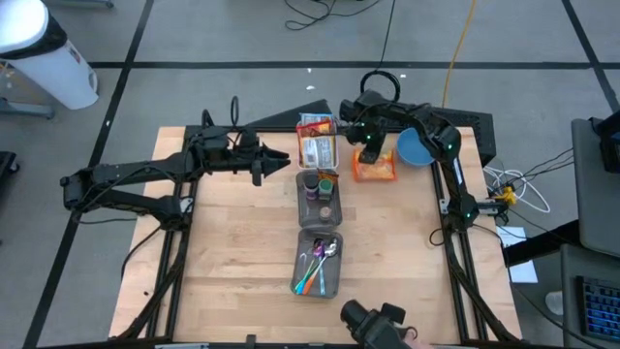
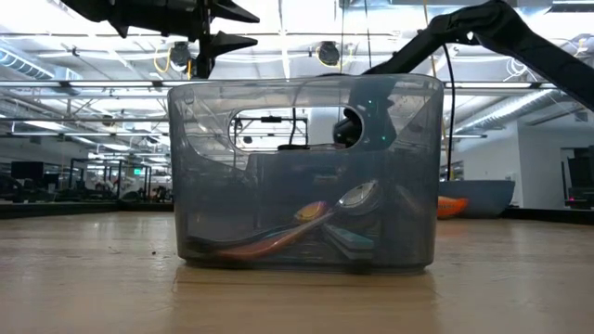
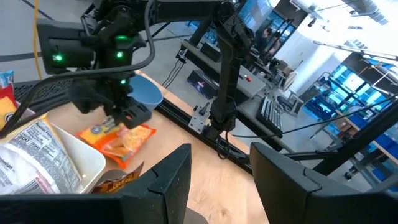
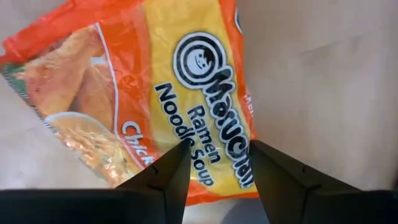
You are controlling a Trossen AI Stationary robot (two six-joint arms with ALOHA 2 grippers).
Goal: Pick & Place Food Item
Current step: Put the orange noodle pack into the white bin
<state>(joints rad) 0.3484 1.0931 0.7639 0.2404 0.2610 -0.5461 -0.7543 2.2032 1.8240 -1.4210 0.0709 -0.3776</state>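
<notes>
At the table's far right, the right gripper [image 4: 214,163] hangs directly over the flat orange-and-yellow ramen noodle packet [image 1: 374,169], fingers closed on its edge, holding it, while the left gripper [image 1: 288,162] waits mid-table, fingers apart.

From my seat, the worktop [image 1: 242,262] carries a line of containers down its middle. At the far edge sits a tray [image 1: 317,145] with food packets in it. Just nearer is a bin [image 1: 321,197] with small items, and nearer still, toward the near edge, a bin [image 1: 319,264] holding utensils [image 1: 323,260]. Right of the far tray the ramen packet [image 1: 375,168] is held just over the worktop, with a bowl [image 1: 415,147] beside it at the far right corner. My right end effector [image 1: 367,147] holds the packet; my left end effector [image 1: 283,163] hangs left of the tray.
</notes>
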